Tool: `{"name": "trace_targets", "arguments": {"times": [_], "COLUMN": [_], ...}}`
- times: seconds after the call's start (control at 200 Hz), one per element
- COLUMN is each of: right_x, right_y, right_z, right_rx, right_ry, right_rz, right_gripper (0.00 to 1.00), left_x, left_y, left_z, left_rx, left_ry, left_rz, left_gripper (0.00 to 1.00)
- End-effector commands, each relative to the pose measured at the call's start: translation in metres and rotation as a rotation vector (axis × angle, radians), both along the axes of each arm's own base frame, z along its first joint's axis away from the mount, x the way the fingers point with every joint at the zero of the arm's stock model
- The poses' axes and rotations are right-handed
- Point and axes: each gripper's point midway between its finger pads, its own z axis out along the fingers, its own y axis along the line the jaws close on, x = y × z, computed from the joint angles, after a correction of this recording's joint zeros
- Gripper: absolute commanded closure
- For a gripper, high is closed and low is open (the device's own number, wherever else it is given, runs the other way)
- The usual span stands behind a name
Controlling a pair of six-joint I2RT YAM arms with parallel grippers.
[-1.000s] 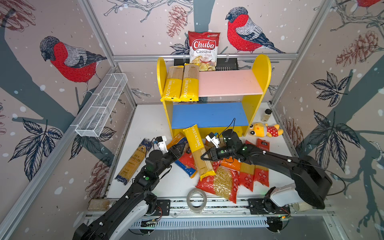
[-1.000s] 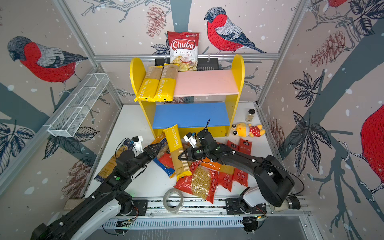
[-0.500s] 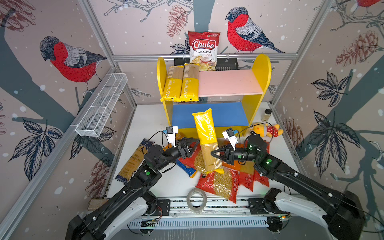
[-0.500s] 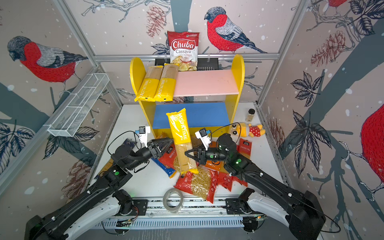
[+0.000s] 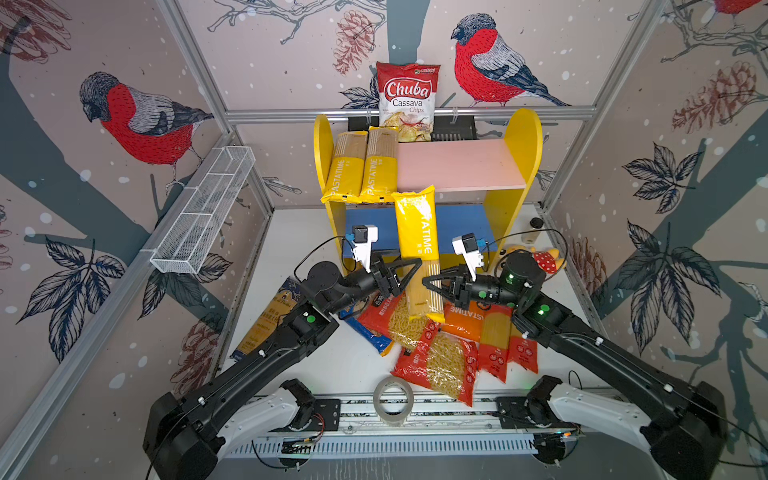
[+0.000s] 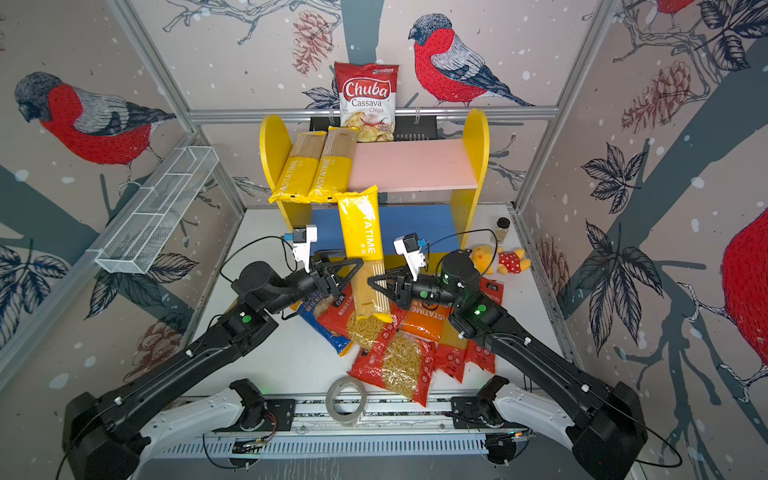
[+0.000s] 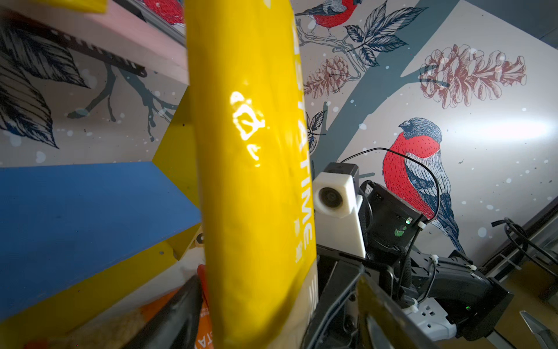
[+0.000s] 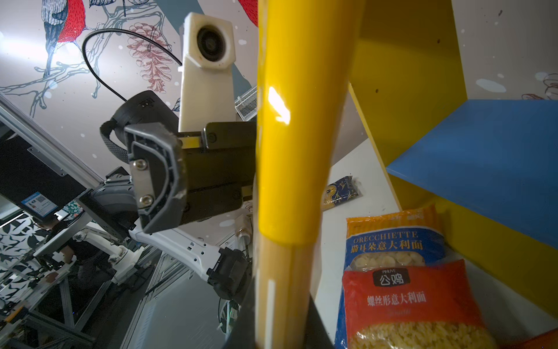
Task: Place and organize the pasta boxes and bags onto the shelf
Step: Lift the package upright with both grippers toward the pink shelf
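Here, a long, glossy yellow PASTATIME pack (image 5: 415, 232) stands nearly upright just in front of the shelf (image 5: 521, 158). Its clear lower end shows straight spaghetti strands. The right gripper (image 5: 430, 282) is clenched on that lower end. The left gripper (image 5: 405, 270) is released, its jaws spread beside the pack. The shelf has rounded yellow side panels. Its smooth pink upper board (image 5: 457, 166) carries two more PASTATIME packs (image 5: 361, 166) side by side, overhanging the front edge. Crinkly red, orange and blue bags (image 5: 436, 361) lie heaped before the shelf.
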Motion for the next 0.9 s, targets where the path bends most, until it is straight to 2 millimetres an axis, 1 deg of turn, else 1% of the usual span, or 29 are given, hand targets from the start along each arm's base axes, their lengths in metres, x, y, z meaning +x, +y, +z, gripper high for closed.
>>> {"name": "trace_targets", "arguments": {"times": [0.0, 0.14, 0.205, 0.265, 0.34, 0.43, 0.435, 0.45, 0.515, 0.64, 0.69, 0.83, 0.896], "right_x": [-0.005, -0.004, -0.005, -0.005, -0.005, -0.002, -0.002, -0.001, 0.002, 0.008, 0.010, 0.010, 0.010], "right_y": [-0.001, -0.003, -0.004, -0.005, -0.006, -0.007, -0.007, -0.007, -0.008, -0.008, -0.008, -0.010, -0.011], "right_z": [0.051, 0.059, 0.061, 0.063, 0.065, 0.065, 0.065, 0.065, 0.063, 0.053, 0.050, 0.046, 0.042], "right_rx": [0.139, 0.173, 0.183, 0.187, 0.191, 0.192, 0.193, 0.194, 0.196, 0.186, 0.182, 0.183, 0.180], "right_ry": [-0.186, -0.182, -0.178, -0.177, -0.176, -0.166, -0.165, -0.165, -0.152, -0.127, -0.117, -0.107, -0.101], "right_rz": [0.025, 0.045, 0.057, 0.063, 0.064, 0.057, 0.055, 0.051, 0.034, 0.013, 0.007, 0.000, -0.007], "right_gripper": [0.98, 0.97, 0.97, 0.97, 0.97, 0.96, 0.96, 0.95, 0.90, 0.81, 0.77, 0.59, 0.53], "left_x": [0.000, 0.006, 0.007, 0.009, 0.011, 0.015, 0.014, 0.014, 0.016, 0.020, 0.021, 0.028, 0.033], "left_y": [-0.006, -0.014, -0.018, -0.022, -0.027, -0.032, -0.031, -0.031, -0.031, -0.029, -0.029, -0.033, -0.032], "left_z": [0.015, 0.022, 0.027, 0.032, 0.035, 0.029, 0.035, 0.042, 0.047, 0.058, 0.063, 0.078, 0.086], "left_rx": [0.013, 0.029, 0.039, 0.040, 0.048, 0.058, 0.049, 0.039, 0.029, -0.008, -0.019, -0.029, -0.049], "left_ry": [-0.090, -0.115, -0.130, -0.141, -0.152, -0.140, -0.149, -0.160, -0.163, -0.176, -0.185, -0.197, -0.191], "left_rz": [-0.016, -0.026, -0.037, -0.048, -0.060, -0.070, -0.069, -0.069, -0.060, -0.035, -0.032, -0.023, -0.008], "left_gripper": [0.25, 0.34, 0.41, 0.45, 0.55, 0.63, 0.64, 0.65, 0.69, 0.83, 0.86, 0.95, 1.00]}}
